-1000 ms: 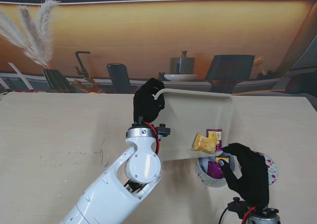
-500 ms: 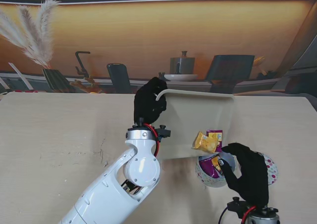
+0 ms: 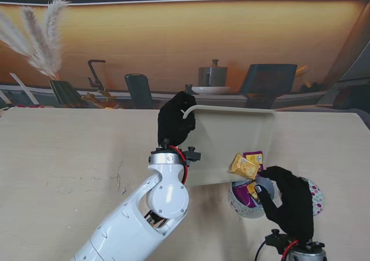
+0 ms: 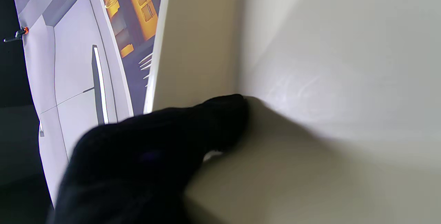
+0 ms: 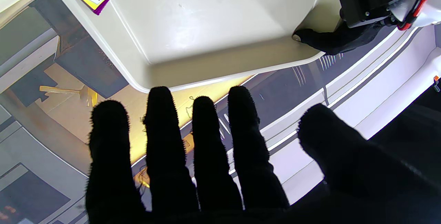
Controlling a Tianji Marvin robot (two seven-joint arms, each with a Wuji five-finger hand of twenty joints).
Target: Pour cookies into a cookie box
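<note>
a two-armed robot tips a cream tray (image 3: 231, 140) over a round cookie box (image 3: 245, 206), which serves here as the landmark. the left hand (image 3: 174, 121) grips the tray's far left corner, thumb hooked over the rim, lifting that end so the tray slopes down toward the box. the tray's long axis runs from that raised corner to its low right corner, which hangs just over the box's far rim. a yellow cookie packet (image 3: 243, 166) and a purple cookie packet (image 3: 252, 158) sit at that low corner, right at the edge above the box; more packets already lie inside it. the right hand (image 3: 289, 200) hovers above the box's right side, fingers curved near the tray's low corner; whether it steadies the tray cannot be told. it is the nearer hand to the box, but the pour depends on the left.

the right wrist view shows the tray's (image 5: 213, 24) inside and its own fingers (image 5: 162, 141) spread apart, not the box. the left wrist view shows only a black finger (image 4: 206, 124) pressed against the tray wall (image 4: 327, 62).
</note>
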